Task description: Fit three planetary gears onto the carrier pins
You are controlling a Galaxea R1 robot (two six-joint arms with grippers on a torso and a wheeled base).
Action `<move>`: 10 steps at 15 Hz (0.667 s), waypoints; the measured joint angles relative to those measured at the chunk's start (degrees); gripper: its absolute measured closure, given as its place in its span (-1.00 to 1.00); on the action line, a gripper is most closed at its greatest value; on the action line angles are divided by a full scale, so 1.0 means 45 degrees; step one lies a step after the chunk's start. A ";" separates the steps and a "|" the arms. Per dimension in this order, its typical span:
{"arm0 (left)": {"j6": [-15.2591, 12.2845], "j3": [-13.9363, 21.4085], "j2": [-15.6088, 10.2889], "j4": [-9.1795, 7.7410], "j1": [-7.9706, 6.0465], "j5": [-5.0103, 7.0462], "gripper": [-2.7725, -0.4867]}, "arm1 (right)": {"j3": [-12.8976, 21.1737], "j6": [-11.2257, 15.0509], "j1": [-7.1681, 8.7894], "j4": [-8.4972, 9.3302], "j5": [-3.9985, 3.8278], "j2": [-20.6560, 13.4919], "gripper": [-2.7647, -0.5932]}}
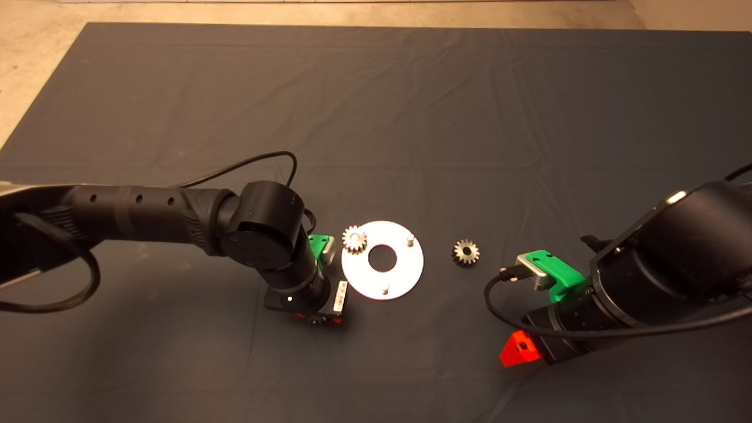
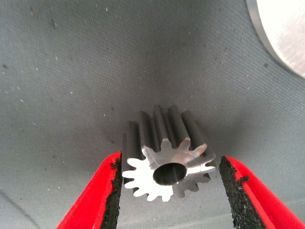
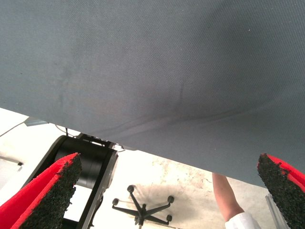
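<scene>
The white disc (image 1: 405, 267) lies mid-mat with its carrier pins (image 1: 410, 239). One planetary gear (image 1: 355, 239) sits on the disc's left pin; two pins stand bare. A second gear (image 1: 466, 252) lies on the mat to the right of the disc. A third gear (image 2: 167, 160) rests on the mat just left of and in front of the disc (image 2: 286, 28). My left gripper (image 1: 317, 320) is lowered over it, open, with its pads (image 2: 114, 191) close on either side. My right gripper (image 1: 520, 351) waits open at the lower right.
In the right wrist view, beyond the mat's edge (image 3: 157, 152), I see pale floor, a chair base (image 3: 140, 210), a black robot part (image 3: 90, 164) and a person's arm (image 3: 228, 200). A black cable (image 1: 235, 167) loops above the left arm.
</scene>
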 joint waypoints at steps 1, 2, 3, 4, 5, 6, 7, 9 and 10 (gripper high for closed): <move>0.0000 -0.0002 0.0000 0.0000 0.0000 0.0000 0.24 | 0.0000 0.0000 -0.0003 0.0000 0.0000 0.0002 -0.99; -0.0005 -0.0002 0.0000 0.0000 0.0000 0.0011 0.24 | 0.0000 0.0000 0.0000 0.0000 0.0000 0.0000 -0.99; -0.0054 -0.0002 0.0000 0.0000 0.0000 0.0011 0.24 | 0.0000 0.0000 0.0000 0.0000 0.0000 0.0000 -0.99; -0.0132 -0.0002 0.0005 0.0000 0.0000 0.0011 0.24 | 0.0000 0.0000 0.0000 0.0000 0.0000 0.0000 -0.99; -0.0372 -0.0002 0.0008 0.0000 0.0000 0.0016 0.26 | 0.0000 0.0000 0.0000 0.0000 0.0000 0.0000 -0.99; -0.0536 -0.0002 0.0038 0.0000 0.0000 0.0076 0.34 | 0.0000 0.0000 -0.0005 0.0000 0.0000 0.0000 -0.99; -0.0606 -0.0008 0.0076 0.0000 0.0000 0.0079 0.36 | 0.0000 0.0000 -0.0005 0.0000 0.0000 0.0000 -0.99; -0.0631 -0.0027 0.0109 0.0000 0.0000 0.0084 0.40 | 0.0000 0.0000 -0.0005 0.0000 0.0000 0.0000 -0.99; -0.0631 -0.0038 0.0149 0.0000 0.0000 0.0084 0.47 | 0.0000 0.0000 0.0000 0.0000 0.0000 0.0000 -0.99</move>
